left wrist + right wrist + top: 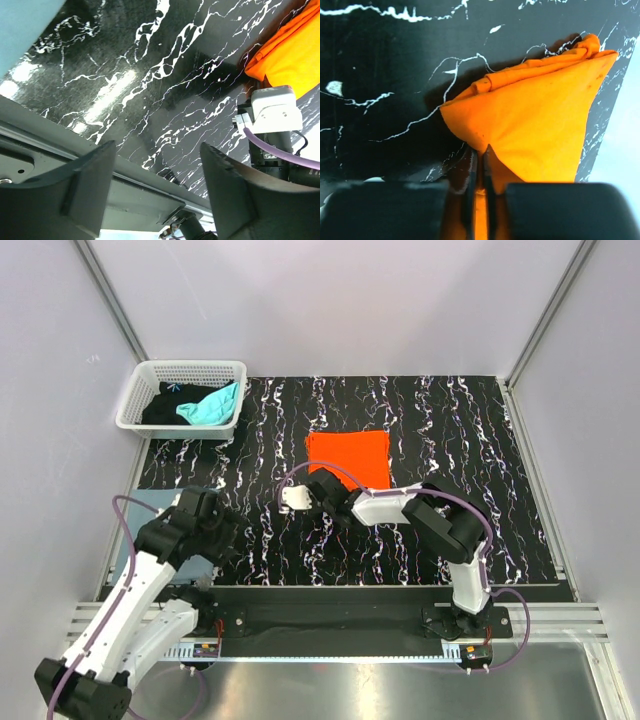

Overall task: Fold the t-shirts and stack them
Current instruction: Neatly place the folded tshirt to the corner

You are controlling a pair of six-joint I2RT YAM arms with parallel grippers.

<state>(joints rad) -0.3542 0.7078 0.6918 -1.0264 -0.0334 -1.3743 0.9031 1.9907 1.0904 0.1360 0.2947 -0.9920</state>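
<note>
Both jaws of our right gripper (479, 156) pinch the near corner of the orange tee (535, 120), which spreads ahead and rightward of them; our left gripper (157, 170) gapes wide, empty, well apart.

The left arm (135, 595) and right arm (440, 520) are white shells with black joints, each trailed by a thin purple cable (112, 530). The left gripper (157, 145) has broad dark grey fingers (90, 190); a white block (296, 497) caps the right wrist.

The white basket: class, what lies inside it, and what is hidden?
In the white basket lie a black t-shirt and a teal t-shirt, the teal one partly on top. Anything beneath them is covered.
</note>
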